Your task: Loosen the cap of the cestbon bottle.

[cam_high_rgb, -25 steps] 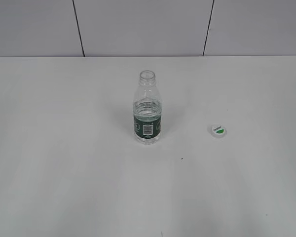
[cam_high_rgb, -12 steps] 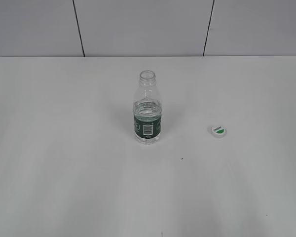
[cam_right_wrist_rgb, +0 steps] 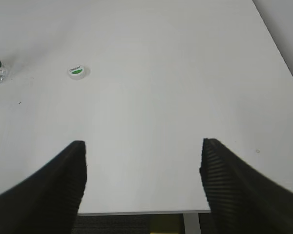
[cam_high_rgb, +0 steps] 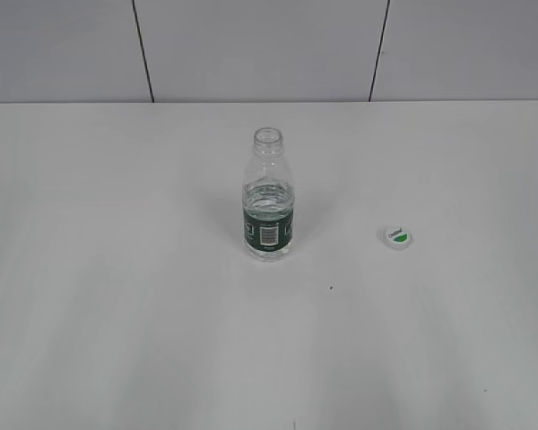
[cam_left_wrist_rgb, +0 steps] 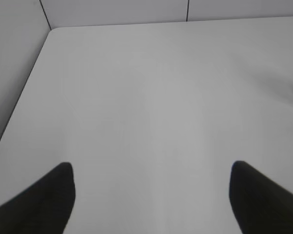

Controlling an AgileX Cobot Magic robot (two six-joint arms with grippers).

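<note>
1. The cestbon bottle (cam_high_rgb: 269, 210) stands upright near the middle of the white surface (cam_high_rgb: 117, 313), its threaded neck uncapped.
2. The cap (cam_high_rgb: 396, 236) lies on the surface well apart from the bottle, to its right, green-and-white top facing up.
3. The left tool (cam_left_wrist_rgb: 151, 200) is spread wide over bare surface, holding nothing.
4. The right tool (cam_right_wrist_rgb: 142, 180) is likewise wide open and empty, the cap (cam_right_wrist_rgb: 78, 72) well beyond its fingers.
</note>
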